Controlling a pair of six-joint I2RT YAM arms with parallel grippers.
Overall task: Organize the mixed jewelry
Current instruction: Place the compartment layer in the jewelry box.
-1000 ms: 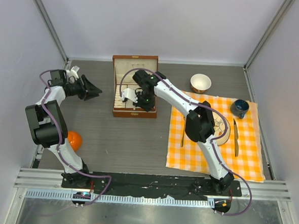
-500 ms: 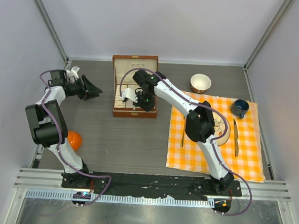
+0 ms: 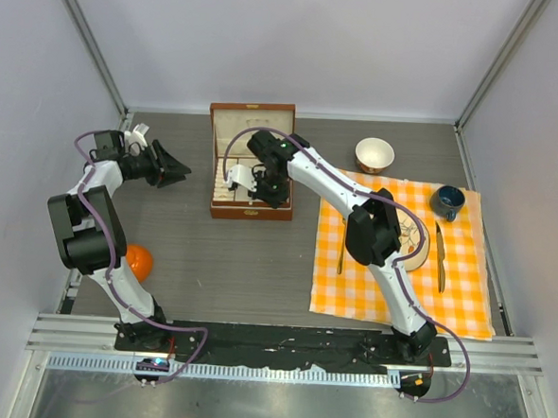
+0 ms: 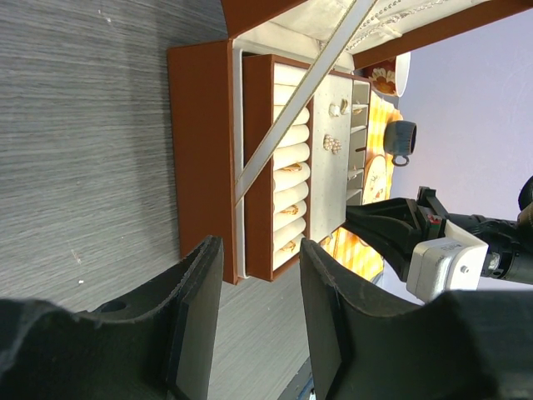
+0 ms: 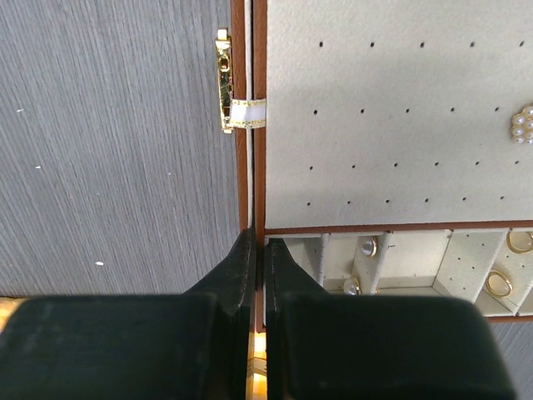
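One wooden box stands open on the table, its lid raised at the far side, and the mixed jewelry lies inside it. From the right wrist I count one pearl cluster at the edge of the pierced cream pad. There are four small ring-like pieces in the compartments beside it, among them two gold rings. From the left wrist, three rings sit tucked into the ring rolls, and a pair of studs sits on the pad. The rolls are stacked in a row from the hinge side to the front wall, each roll lying crosswise. The pieces themselves are too small and round to show a long axis. One gold clasp is fixed to the front wall.

To the right lies one orange checked cloth with one fork, one knife and one dark blue cup. One bowl sits beyond the cloth. One orange ball rests by the left arm.

The left pincer hangs left of the box, aimed at it, its fingers apart with nothing between them. The right pincer has its fingers pressed together, tips at the box's front wall. I cannot tell whether they pinch anything there.
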